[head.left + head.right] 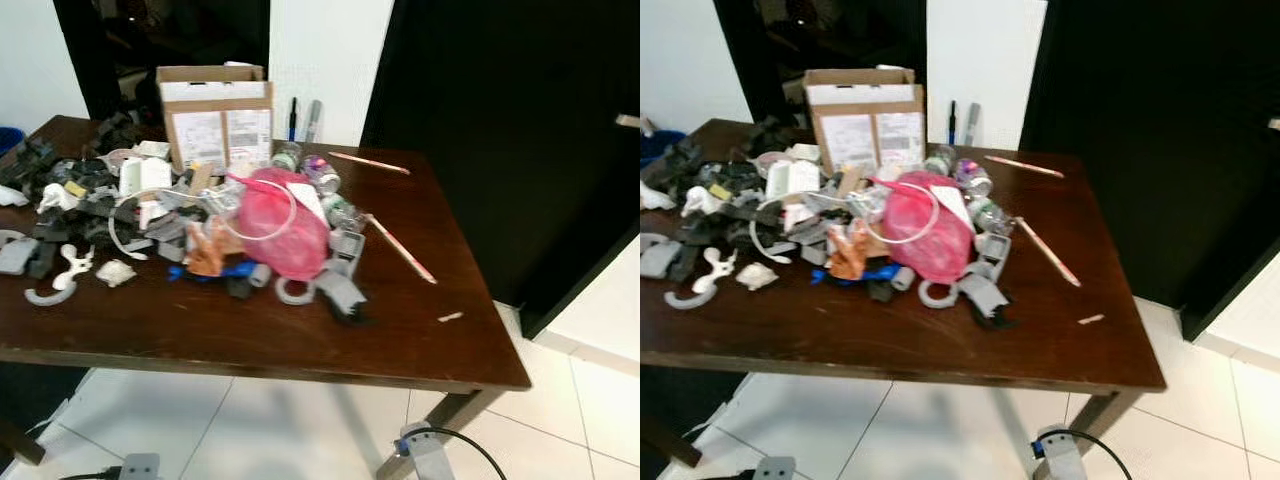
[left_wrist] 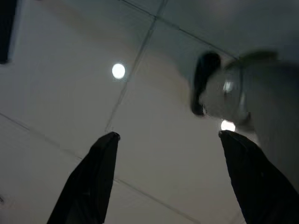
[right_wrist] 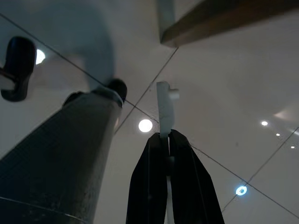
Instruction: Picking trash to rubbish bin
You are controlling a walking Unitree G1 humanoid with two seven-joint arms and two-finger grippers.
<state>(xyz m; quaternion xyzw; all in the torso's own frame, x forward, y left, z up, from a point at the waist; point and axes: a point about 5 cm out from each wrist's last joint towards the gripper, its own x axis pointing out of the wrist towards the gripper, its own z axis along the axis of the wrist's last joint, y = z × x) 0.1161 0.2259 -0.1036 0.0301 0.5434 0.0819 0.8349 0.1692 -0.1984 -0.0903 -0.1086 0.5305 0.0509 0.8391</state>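
The right gripper (image 3: 166, 140), clamped on a thin white piece (image 3: 165, 105) with the floor (image 3: 224, 93) beyond, risks dropping it because only its edge is pinched, while the left gripper (image 2: 168, 140) hangs open.

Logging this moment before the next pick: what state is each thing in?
Left end effector: open, empty, hanging over the floor.
Right end effector: shut on a small white piece.
Cardboard box: upright, flaps open.
Pink bag: crumpled on the pile.
Table: cluttered.

Left pincer (image 2: 166, 142) agape, right pincer (image 3: 167, 137) clamped.
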